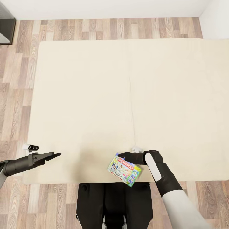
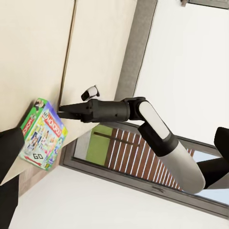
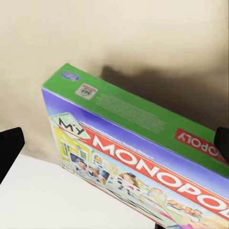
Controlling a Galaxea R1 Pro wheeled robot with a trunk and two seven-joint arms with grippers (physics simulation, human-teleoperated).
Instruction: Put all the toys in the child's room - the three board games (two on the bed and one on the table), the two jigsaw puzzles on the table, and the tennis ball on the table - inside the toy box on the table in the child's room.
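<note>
We are observing the right gripper [image 1: 122, 156] pinching the board game [image 1: 124, 170] at the bed's [image 1: 127, 95] near edge; its jaws are partly hidden. The left gripper's [image 1: 54, 156] jaws are wide open.

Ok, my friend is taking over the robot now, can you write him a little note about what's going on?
Right gripper: shut on the Monopoly board game, lifted at the near edge of the bed.
Left gripper: holding nothing, hovering over the bed's near left corner; jaws look open.
Done: this board game is picked up.
Left: carry it to the toy box. No other game lies on the visible part of the bed; the table, the toy box and the other toys aren't in these pictures, so check them.
</note>
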